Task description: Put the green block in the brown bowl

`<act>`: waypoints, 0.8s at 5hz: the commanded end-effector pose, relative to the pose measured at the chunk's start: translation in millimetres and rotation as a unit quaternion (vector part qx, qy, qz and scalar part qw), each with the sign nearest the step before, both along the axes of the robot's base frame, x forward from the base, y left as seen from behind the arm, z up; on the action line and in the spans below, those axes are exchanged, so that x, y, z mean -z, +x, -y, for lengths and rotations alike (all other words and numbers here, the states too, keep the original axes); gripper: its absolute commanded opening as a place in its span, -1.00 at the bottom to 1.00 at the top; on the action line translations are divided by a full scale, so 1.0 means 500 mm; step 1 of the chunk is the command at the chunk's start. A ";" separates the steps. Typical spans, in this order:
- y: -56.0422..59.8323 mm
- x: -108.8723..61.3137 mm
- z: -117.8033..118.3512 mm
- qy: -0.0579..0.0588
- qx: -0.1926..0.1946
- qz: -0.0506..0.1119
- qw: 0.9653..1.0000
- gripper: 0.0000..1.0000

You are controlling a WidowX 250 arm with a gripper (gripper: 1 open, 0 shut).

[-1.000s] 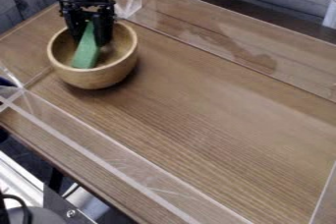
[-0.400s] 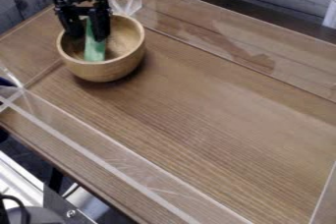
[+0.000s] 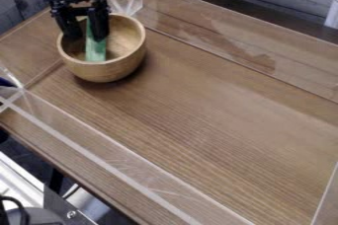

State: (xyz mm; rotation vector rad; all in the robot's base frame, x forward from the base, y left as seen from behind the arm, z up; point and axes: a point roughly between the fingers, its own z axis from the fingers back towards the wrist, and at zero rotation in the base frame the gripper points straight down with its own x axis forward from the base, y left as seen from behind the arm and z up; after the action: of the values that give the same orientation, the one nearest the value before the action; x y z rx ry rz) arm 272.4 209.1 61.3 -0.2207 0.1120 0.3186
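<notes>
Green block (image 3: 97, 43) upright in brown bowl (image 3: 119, 61)

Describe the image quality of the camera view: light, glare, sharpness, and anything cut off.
In the camera view, the light is soft and even, with pale glare streaks on the clear barrier across the wooden table. The picture is low-resolution and soft; the gripper reads as a dark shape over the brown bowl, the green block between its fingers. The arm is cropped at the top edge.

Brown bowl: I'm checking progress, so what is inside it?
The green block stands tilted inside the brown bowl, between the open hand's fingers. Its top and the bowl's far rim are covered.
</notes>
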 end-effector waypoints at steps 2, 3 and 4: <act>0.005 -0.030 -0.016 0.016 -0.023 0.027 0.999 1.00; -0.003 -0.023 -0.009 0.020 -0.021 0.025 0.999 1.00; -0.003 -0.017 -0.002 0.039 -0.012 0.023 0.999 1.00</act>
State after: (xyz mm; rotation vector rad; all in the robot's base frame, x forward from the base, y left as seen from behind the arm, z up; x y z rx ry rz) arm 265.9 203.3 44.1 -0.1998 0.1227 0.3433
